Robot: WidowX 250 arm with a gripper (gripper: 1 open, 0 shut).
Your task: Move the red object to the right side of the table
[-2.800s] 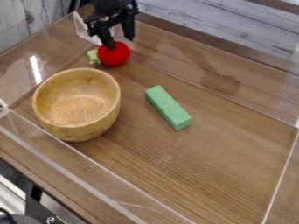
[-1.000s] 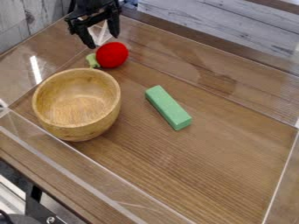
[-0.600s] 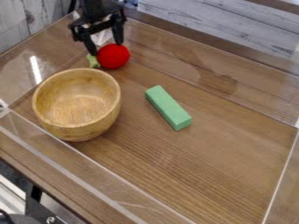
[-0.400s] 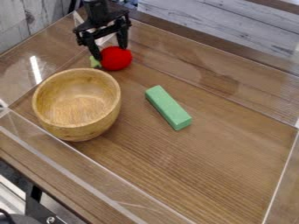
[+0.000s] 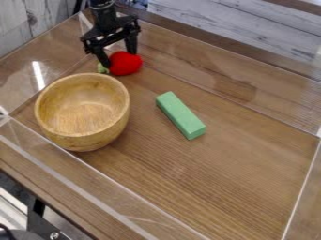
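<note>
Pincer (image 5: 112, 47) spread apart at the red toy (image 5: 126, 65), just beyond the bowl (image 5: 83, 112) on the counter's (image 5: 238, 169) far left; likely light, smooth, apt to roll, best pinched across its round middle, clear of the greenish tip (image 5: 103, 68).

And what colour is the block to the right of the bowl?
Green; the block shows best in the current camera view.

Perhaps a lab — clear-walled wooden tabletop (image 5: 238, 112), black robot arm (image 5: 105, 9).
</note>
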